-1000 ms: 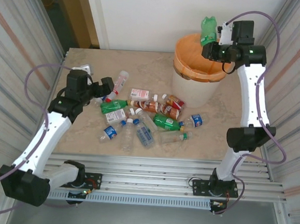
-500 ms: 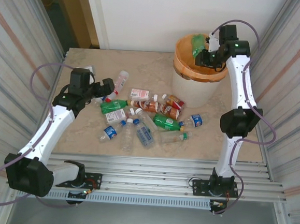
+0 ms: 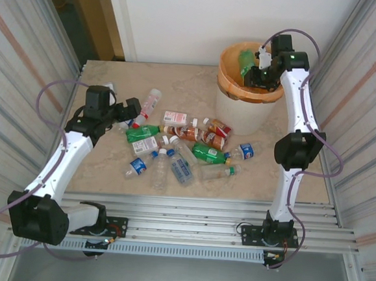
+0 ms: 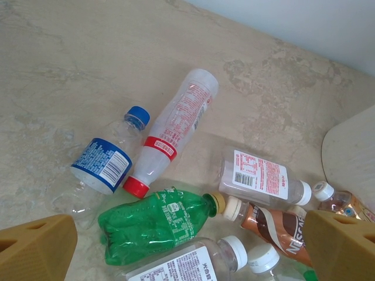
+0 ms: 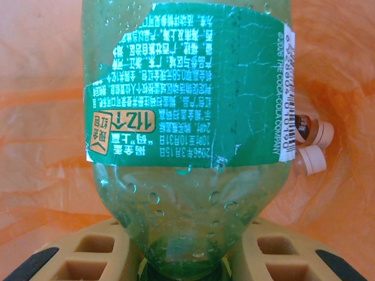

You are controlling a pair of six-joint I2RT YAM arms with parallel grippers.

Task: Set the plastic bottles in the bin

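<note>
- Left: my left gripper hangs with its jaws wide apart and nothing between them, over the left end of the bottle heap.
- Centre: the loose plastic bottles lie scattered on the surface, in front of the bin.
- Right: the bin stands at the far right. My right gripper, over its mouth, is clamped on a green bottle, with the orange liner behind it.

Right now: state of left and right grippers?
Left gripper: open, holding nothing.
Right gripper: shut on the green plastic bottle, over the bin.
</note>
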